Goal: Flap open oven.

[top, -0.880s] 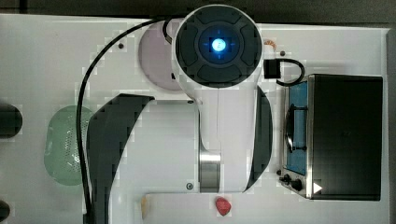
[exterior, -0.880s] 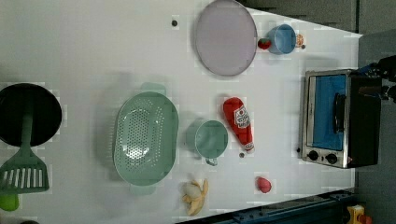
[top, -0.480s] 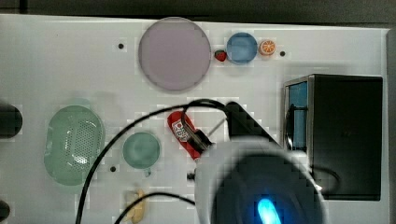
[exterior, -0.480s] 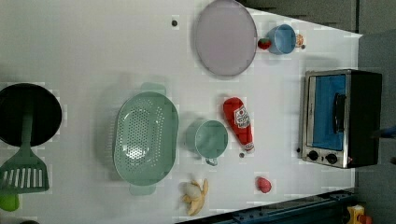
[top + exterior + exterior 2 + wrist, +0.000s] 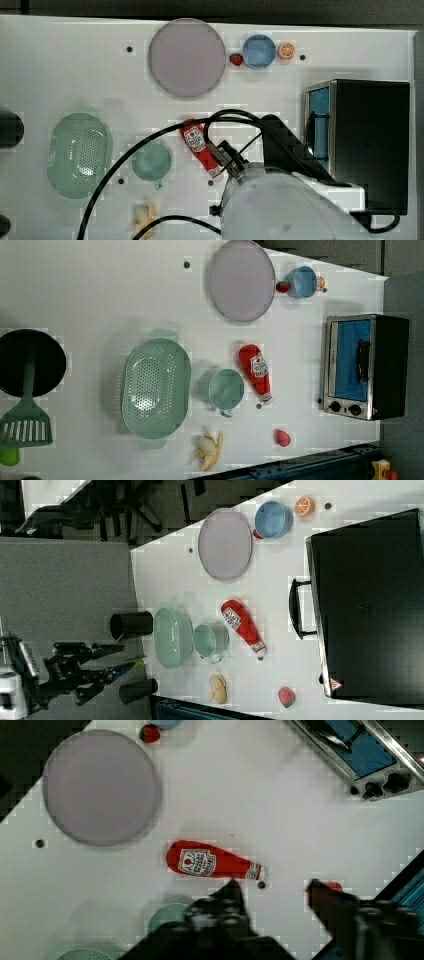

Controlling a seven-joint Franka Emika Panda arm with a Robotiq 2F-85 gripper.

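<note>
Oven (image 5: 367, 366) stood at left view's right table (image 5: 100, 290) edge, door shut, bar handle (image 5: 362, 360) long axis parallel to door face; tool (image 5: 272, 890) seen high above ketchup bottle (image 5: 212, 862), fingers (image 5: 231, 892) apart, empty, oven well apart diagonally

- The oven (image 5: 367, 367) stands at the left view's right, its blue glass door shut, black bar handle across it and two knobs at one end.
- A lilac plate (image 5: 242, 279) lies near a blue cup (image 5: 302, 281) with a strawberry (image 5: 283, 287) between them.
- A ketchup bottle (image 5: 256, 371) lies flat beside a green mug (image 5: 225, 389) and a green colander (image 5: 155, 388).
- A peeled banana (image 5: 210, 450) and a red item, perhaps a second strawberry (image 5: 282, 438), lie near the table's edge.
- A black pan (image 5: 31, 361) and green spatula (image 5: 26, 415) sit at the left view's left.
</note>
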